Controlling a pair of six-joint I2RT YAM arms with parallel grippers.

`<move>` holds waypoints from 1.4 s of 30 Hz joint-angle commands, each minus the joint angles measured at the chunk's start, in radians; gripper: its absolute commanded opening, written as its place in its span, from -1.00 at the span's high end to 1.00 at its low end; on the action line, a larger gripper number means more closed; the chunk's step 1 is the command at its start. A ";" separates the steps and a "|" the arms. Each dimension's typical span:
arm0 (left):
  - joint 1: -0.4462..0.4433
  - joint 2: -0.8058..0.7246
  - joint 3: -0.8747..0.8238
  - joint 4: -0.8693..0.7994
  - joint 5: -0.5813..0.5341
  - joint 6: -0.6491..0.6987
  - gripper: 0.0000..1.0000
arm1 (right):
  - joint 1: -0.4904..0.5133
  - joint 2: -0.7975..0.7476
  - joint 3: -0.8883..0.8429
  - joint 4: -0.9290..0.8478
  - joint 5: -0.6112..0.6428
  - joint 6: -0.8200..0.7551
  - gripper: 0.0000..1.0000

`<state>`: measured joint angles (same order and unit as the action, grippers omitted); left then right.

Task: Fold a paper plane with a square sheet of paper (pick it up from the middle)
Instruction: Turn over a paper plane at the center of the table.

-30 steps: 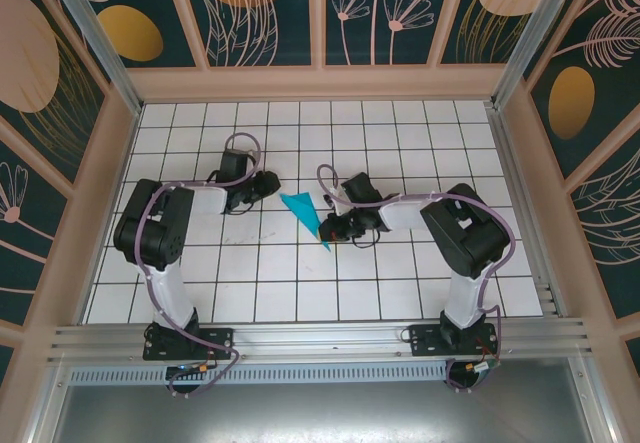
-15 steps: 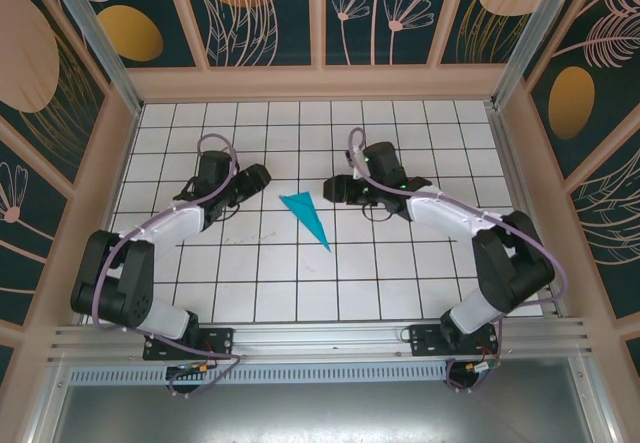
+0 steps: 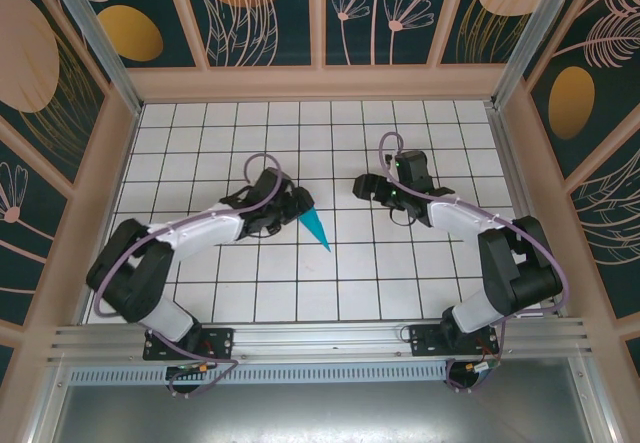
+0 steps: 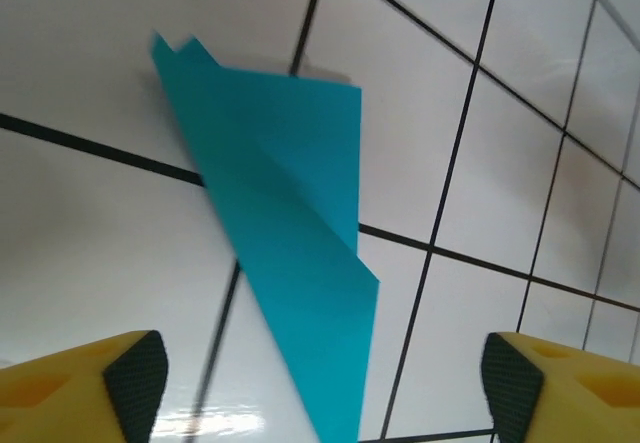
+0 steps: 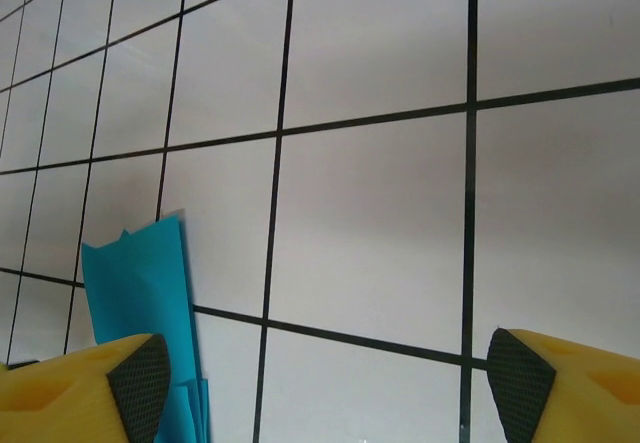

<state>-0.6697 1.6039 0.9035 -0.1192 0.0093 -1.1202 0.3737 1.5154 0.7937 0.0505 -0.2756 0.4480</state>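
Lying flat on the tiled table (image 3: 400,283), the paper plane (image 3: 317,229) ran from its wide end at far-left to its tip at near-right. My left gripper (image 3: 297,207) hung over the wide end, jaws apart, clamping nothing; my right gripper (image 3: 362,189), jaws also spread, stood farther off. From above, my left gripper hid that wide end.

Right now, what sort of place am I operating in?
Probably a lab test booth: a white grid-tiled tabletop, boxed in by framed wall panels printed with leaves and flowers, with the left arm and right arm bolted to an aluminium rail at its near edge.
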 commanded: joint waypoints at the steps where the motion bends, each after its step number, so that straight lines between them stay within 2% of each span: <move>1: -0.037 0.100 0.123 -0.128 -0.066 -0.084 -0.57 | -0.012 -0.025 -0.005 0.026 0.039 0.017 -0.71; 7: -0.055 0.215 0.221 -0.209 -0.110 -0.101 -0.29 | -0.019 -0.031 0.002 0.009 0.033 0.021 -0.71; 16: -0.056 0.187 0.180 -0.230 -0.142 -0.107 0.06 | -0.019 -0.005 0.017 -0.005 0.004 0.024 -0.68; 23: -0.055 0.121 0.093 -0.161 -0.145 -0.153 0.44 | -0.019 0.005 0.029 -0.020 -0.001 0.026 -0.65; 28: -0.054 0.116 0.074 -0.089 -0.148 -0.153 0.64 | -0.018 0.002 0.038 -0.041 -0.004 0.026 -0.63; 33: -0.050 0.078 0.042 -0.006 -0.135 -0.115 1.00 | -0.019 -0.037 0.030 -0.079 -0.007 0.025 -0.62; 42: -0.039 -0.035 0.006 0.193 0.020 0.022 1.00 | -0.021 -0.156 0.022 -0.173 0.008 0.051 -0.62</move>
<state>-0.7155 1.6180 0.9230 -0.0452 -0.0471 -1.1744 0.3607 1.4090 0.8005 -0.0723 -0.2623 0.4713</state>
